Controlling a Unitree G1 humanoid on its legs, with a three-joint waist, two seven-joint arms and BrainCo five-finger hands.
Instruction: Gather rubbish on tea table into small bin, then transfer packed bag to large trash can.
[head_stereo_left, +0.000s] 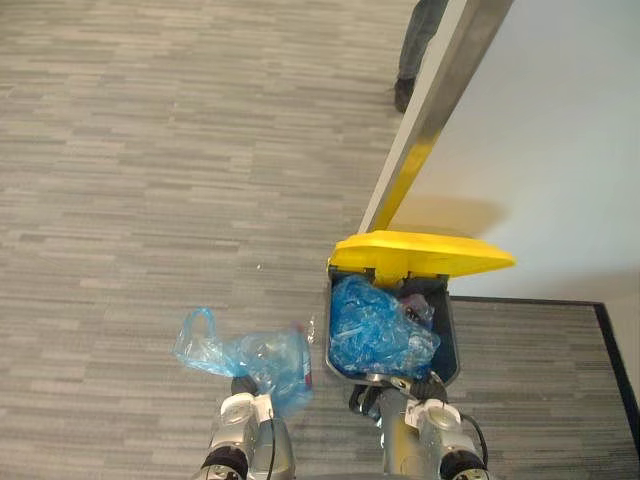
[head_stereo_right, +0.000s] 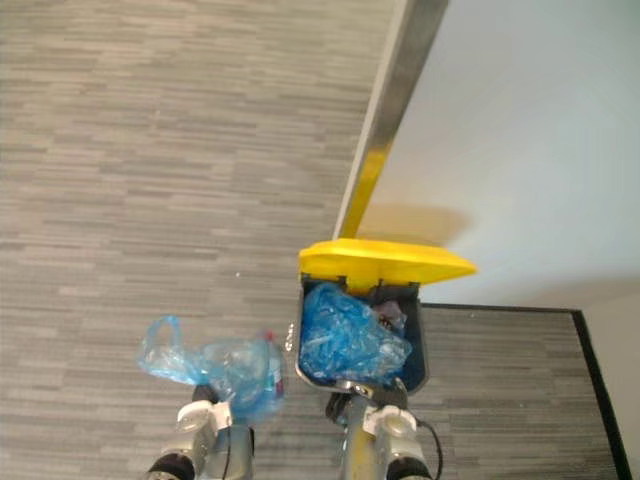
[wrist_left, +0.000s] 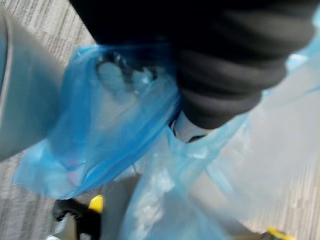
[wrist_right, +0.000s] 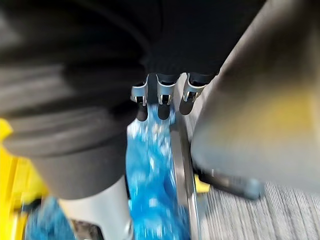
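Observation:
A grey large trash can (head_stereo_left: 446, 340) stands by the wall with its yellow lid (head_stereo_left: 420, 253) raised. Crumpled blue bags (head_stereo_left: 372, 330) fill it. My left hand (head_stereo_left: 244, 403) is low in the eye views, left of the can. It is shut on a translucent blue rubbish bag (head_stereo_left: 255, 358) with a clear bottle inside; the bag hangs above the floor, and its loose handle (head_stereo_left: 198, 330) trails to the left. In the left wrist view the blue bag (wrist_left: 110, 125) wraps round the hand. My right hand (head_stereo_left: 400, 388) is at the can's near rim (wrist_right: 182, 165), over the blue bags (wrist_right: 150, 190).
A white wall (head_stereo_left: 560, 130) with a metal edge strip (head_stereo_left: 432, 108) rises behind the can. Grey carpet edged by black skirting lies to the right. A person's leg and shoe (head_stereo_left: 412, 55) stand at the far end. Grey carpet (head_stereo_left: 150, 180) stretches to the left.

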